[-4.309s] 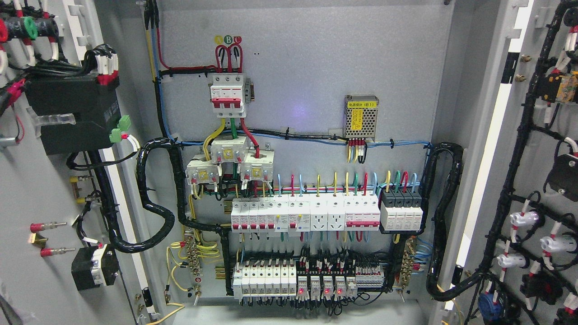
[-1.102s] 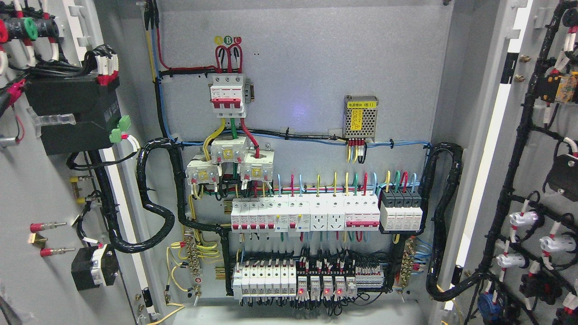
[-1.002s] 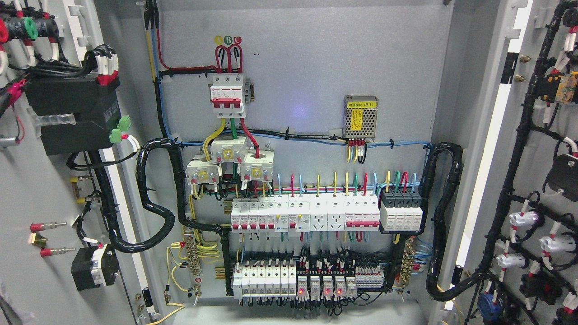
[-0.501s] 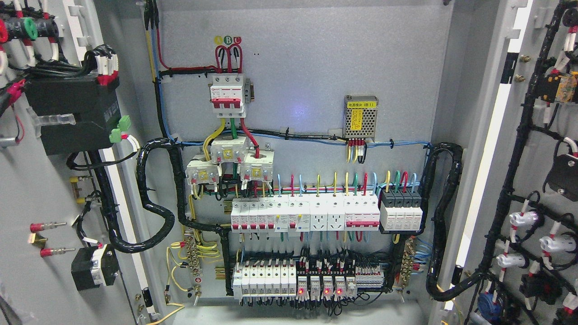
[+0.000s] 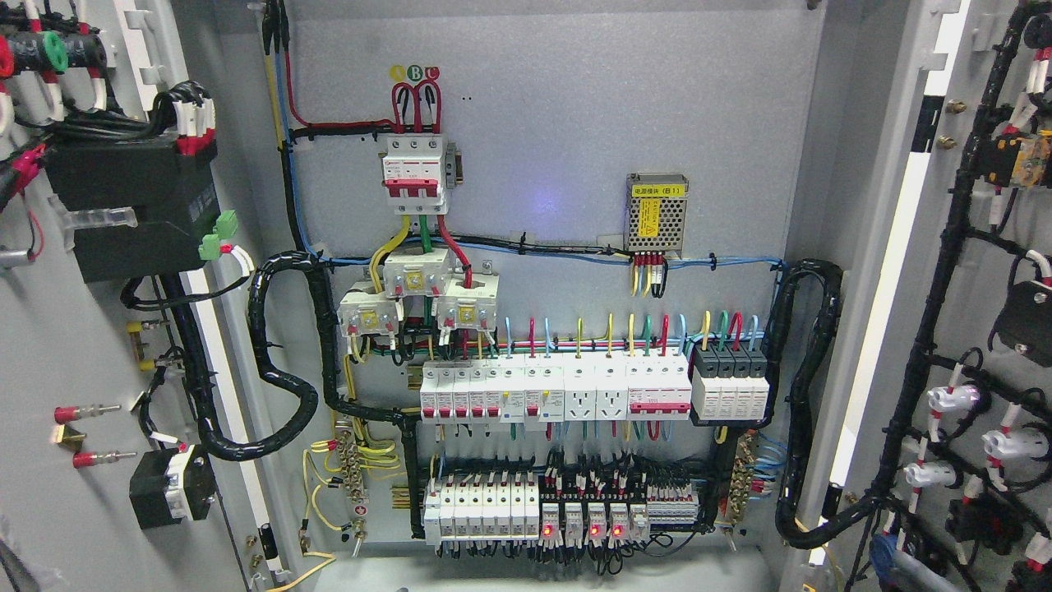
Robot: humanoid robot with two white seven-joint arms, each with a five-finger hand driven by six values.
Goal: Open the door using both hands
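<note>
The grey electrical cabinet [image 5: 559, 131] stands with both doors swung wide. The left door [image 5: 74, 345] shows its inner face with a black box and wire bundles. The right door [image 5: 982, 271] also shows its inner face, crossed by a black harness. A grey rounded shape [image 5: 908, 573] pokes up at the bottom edge in front of the right door; it looks like part of my right hand. A dark blurred sliver [image 5: 10, 567] sits in the bottom left corner. Neither hand touches a door as far as I can see.
Inside are a three-pole breaker [image 5: 415, 173], a mesh power supply [image 5: 656, 212], a row of white breakers [image 5: 559, 393] and lower modules with red lights [image 5: 579, 526]. Black cable looms [image 5: 283, 353] hang between the hinges and the back panel.
The grey shape at the bottom right has risen into view over the last half second. The dark sliver at the bottom left stays still. Doors and cabinet stay still.
</note>
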